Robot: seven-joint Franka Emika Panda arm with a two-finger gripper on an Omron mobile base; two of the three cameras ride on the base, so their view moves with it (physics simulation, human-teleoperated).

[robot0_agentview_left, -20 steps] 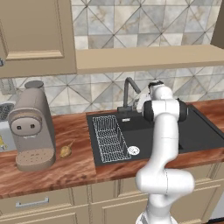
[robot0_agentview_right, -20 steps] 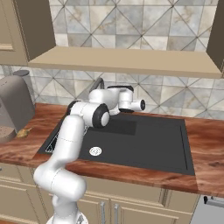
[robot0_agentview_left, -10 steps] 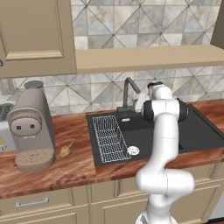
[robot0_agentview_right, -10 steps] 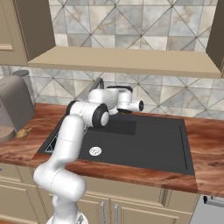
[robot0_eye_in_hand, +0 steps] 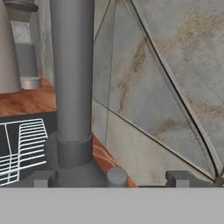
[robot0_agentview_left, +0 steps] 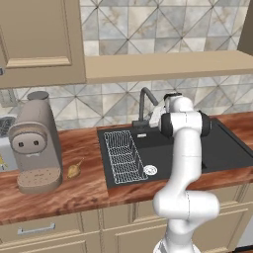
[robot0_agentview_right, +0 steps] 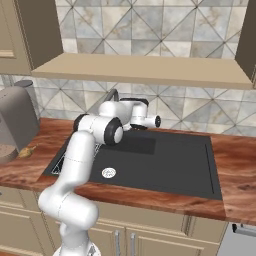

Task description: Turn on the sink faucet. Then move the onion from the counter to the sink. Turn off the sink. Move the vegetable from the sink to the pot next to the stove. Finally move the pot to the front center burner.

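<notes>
At the back of the sink, my gripper (robot0_eye_in_hand: 109, 178) sits with its fingers spread wide and empty, close against the faucet (robot0_eye_in_hand: 72, 83) base by the tiled wall, placed, I judge, to reach the handle. Outward, the black sink (robot0_agentview_left: 217, 148) holds a wire rack (robot0_agentview_left: 123, 155). The onion (robot0_agentview_left: 74, 170) lies on the wooden counter (robot0_agentview_left: 74, 190) beside the coffee machine (robot0_agentview_left: 34, 141).

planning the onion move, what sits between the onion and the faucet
In the left base view, bare wooden counter, then the sink's left rim and the wire rack lie between the onion and the faucet.
</notes>
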